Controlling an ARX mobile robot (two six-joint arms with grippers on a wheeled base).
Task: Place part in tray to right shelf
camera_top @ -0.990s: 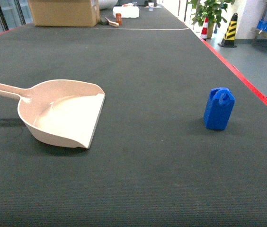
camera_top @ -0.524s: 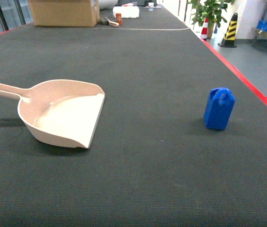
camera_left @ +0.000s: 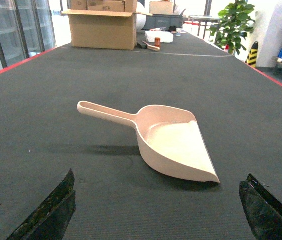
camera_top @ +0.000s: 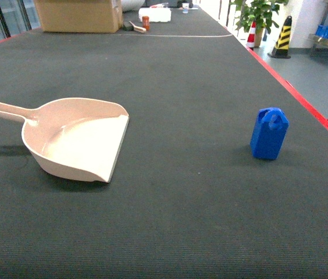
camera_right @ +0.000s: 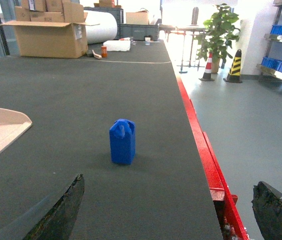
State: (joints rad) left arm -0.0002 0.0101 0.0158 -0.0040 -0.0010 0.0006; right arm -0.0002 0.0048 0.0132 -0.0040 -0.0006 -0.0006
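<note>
- Both jaws spread wide, holding nothing: left gripper [camera_left: 156,210] facing glossy beige tray [camera_top: 79,136], right gripper [camera_right: 168,210] facing upright blue part [camera_right: 122,141].
- Ribbed dark mat [camera_top: 181,221], red-edged.
- Cardboard box [camera_right: 43,37]; label probably unreadable.

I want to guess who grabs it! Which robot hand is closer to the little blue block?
Right. The right end effector faces the blue block straight ahead, open. The left end effector faces the beige scoop instead.

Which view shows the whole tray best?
Left wrist: the tray is centred, handle to lip all in frame. Head view cuts off the handle's end at the left edge. Right wrist catches only a front corner.
</note>
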